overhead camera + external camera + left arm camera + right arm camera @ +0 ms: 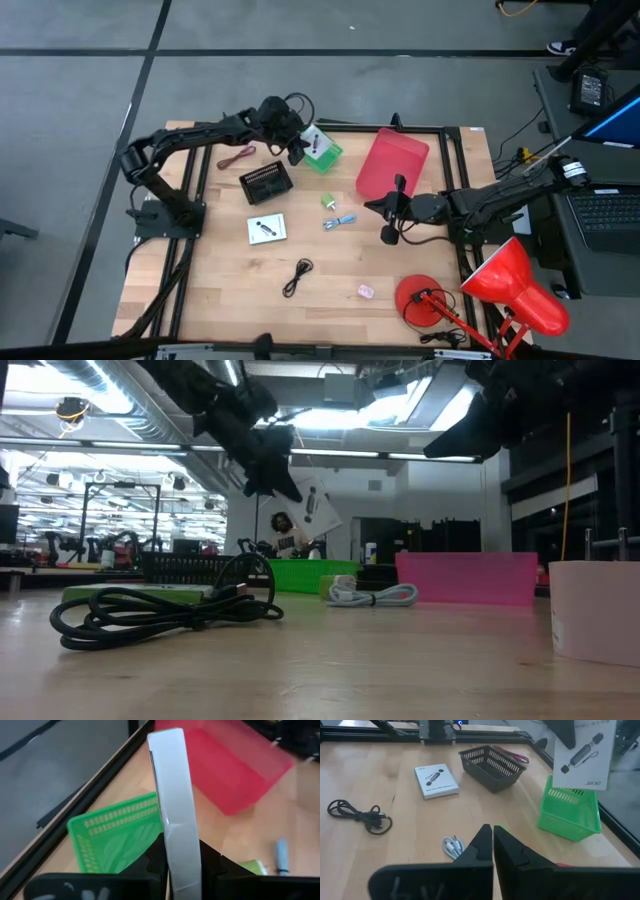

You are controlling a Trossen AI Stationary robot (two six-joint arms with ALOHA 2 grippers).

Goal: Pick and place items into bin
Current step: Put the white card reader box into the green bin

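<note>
Left gripper (303, 143) clamps a white card (583, 754) by its edge and holds it in the air above the green basket (568, 813). Right gripper (493, 836), fingers pressed together and empty, hovers near the red bin (392, 162). Another white card (266, 229) lies flat on the table (220, 290).

The card (172, 815) held by the left gripper (175, 862) shows only its edge in the left wrist view, and its lower end hides between the fingers. The green bin (115, 837) is partly covered by the card there, and the red bin (235, 770) is blurred. In the right wrist view the card's (582, 752) top is cut off. The lamp (515, 290) runs off the high view's bottom. The pink piece (365, 291) is too small to identify.
</note>
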